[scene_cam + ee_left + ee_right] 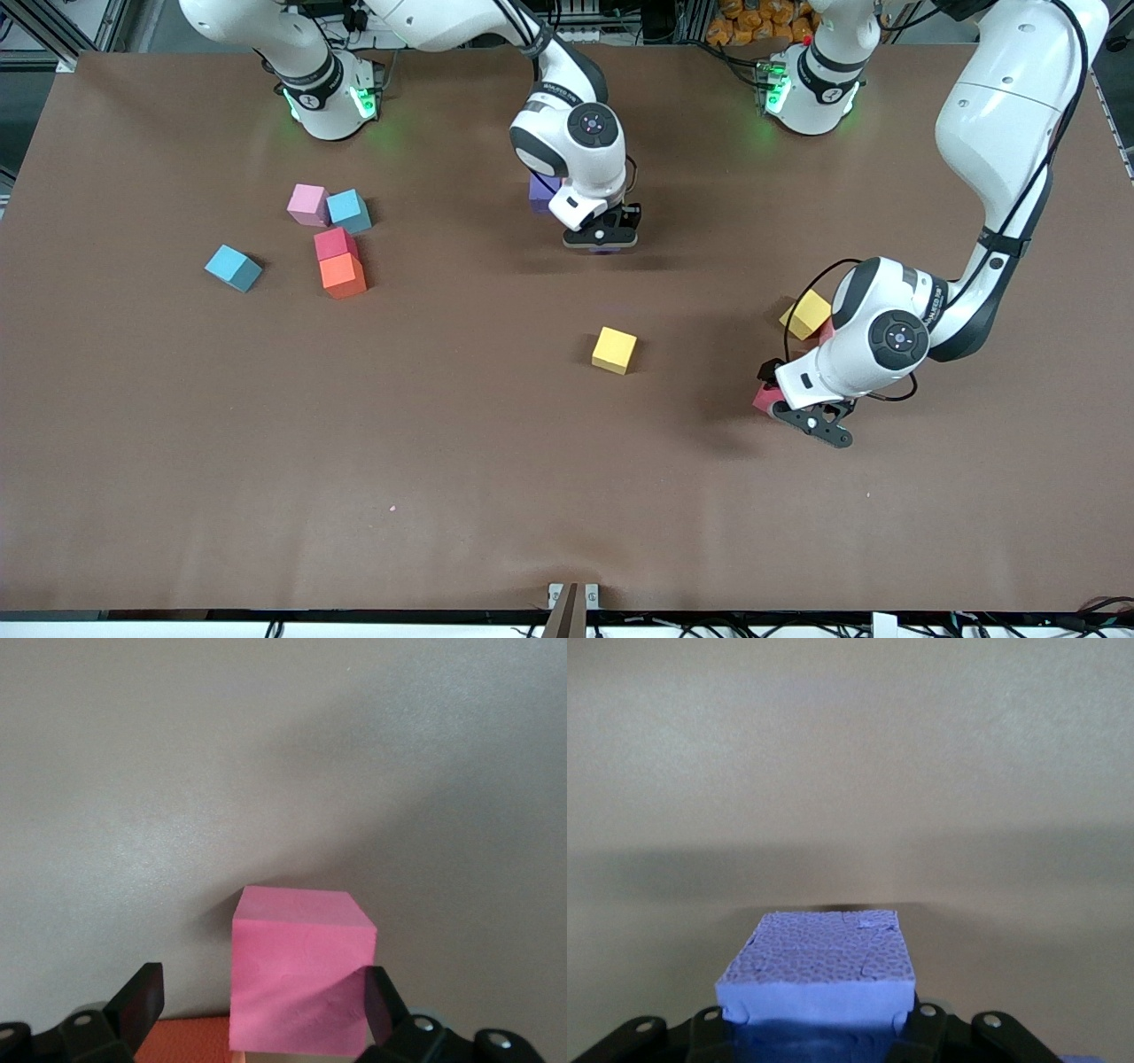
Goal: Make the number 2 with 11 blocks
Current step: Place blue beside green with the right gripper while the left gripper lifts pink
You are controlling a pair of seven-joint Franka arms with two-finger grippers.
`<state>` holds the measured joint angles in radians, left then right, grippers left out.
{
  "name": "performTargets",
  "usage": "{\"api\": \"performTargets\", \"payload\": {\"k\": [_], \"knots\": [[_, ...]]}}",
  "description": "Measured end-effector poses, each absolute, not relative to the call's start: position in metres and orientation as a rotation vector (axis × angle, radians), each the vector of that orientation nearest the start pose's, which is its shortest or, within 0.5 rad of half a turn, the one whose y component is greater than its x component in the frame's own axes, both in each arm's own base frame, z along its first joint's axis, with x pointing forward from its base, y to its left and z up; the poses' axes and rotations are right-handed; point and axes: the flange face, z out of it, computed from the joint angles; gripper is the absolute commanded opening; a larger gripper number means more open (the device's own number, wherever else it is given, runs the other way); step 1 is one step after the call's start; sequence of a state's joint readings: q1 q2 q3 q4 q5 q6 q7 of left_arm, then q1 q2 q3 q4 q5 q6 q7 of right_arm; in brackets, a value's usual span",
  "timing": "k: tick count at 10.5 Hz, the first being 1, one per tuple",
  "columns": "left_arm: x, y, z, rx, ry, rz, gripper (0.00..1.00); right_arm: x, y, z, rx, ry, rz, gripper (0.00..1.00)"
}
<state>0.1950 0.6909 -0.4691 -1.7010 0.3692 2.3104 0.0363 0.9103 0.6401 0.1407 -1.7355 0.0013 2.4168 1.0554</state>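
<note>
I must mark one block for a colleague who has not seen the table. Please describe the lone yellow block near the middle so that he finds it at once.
Start at the brown table and go to its middle. The yellow block sits there alone, touching nothing, nearer to the front camera than the right hand. The other yellow block lies tucked against the left arm, toward that arm's end of the table.

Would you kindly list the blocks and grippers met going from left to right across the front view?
Light blue block → pink block → right gripper → yellow block → left gripper
</note>
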Motion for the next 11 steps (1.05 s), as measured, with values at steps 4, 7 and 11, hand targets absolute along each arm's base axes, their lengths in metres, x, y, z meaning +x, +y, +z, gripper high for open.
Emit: {"api": "performTargets", "payload": {"k": [4,7,11], "knots": [[0.661,-0.149,0.230,-3.080,0.725,-0.029,1.00,0.338,0.582,0.201,-3.053,0.050,0.077,0.42],[0.657,-0.164,0.230,-3.084,0.711,-0.027,1.00,0.332,0.584,0.197,-3.057,0.039,0.082,0.42],[0.656,-0.164,0.220,-3.088,0.711,-0.005,1.00,0.327,0.585,0.192,-3.065,0.060,0.092,0.42]]}}
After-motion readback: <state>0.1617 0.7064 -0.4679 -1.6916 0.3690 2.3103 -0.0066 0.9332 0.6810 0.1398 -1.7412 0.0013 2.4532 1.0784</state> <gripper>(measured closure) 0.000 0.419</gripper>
